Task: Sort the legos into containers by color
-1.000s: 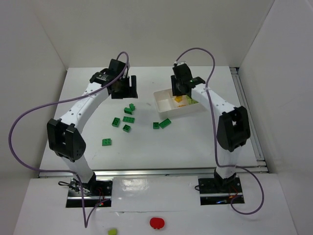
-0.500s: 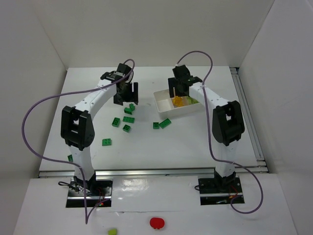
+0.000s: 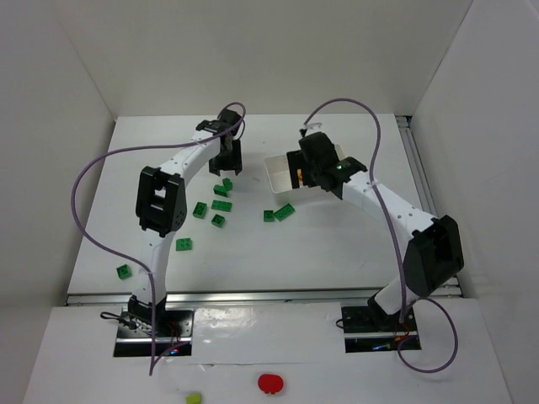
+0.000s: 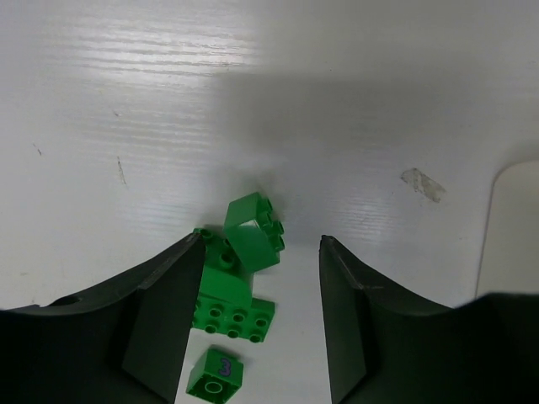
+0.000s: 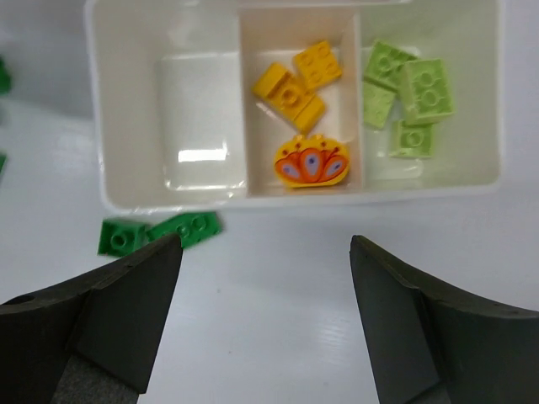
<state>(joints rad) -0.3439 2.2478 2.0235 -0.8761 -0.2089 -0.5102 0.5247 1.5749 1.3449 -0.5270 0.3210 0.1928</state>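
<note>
Your left fingers [image 4: 168, 320], spread and empty, straddle green bricks [image 4: 253, 236] on the tabletop [image 4: 253, 84] beside the tray [image 5: 295, 198], likely to pick one. Likewise spread, your right fingers [image 5: 126, 303] overlook the tray: orange bricks [image 5: 290, 93] in the middle, pale green bricks [image 5: 425, 88] at one end, and the other end bare for green.

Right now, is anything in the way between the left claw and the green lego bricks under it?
Nothing visible is. The left claw is open, and the small pile of dark green studded plastic bricks sits right between its two black fingers, with only white table around them.
</note>
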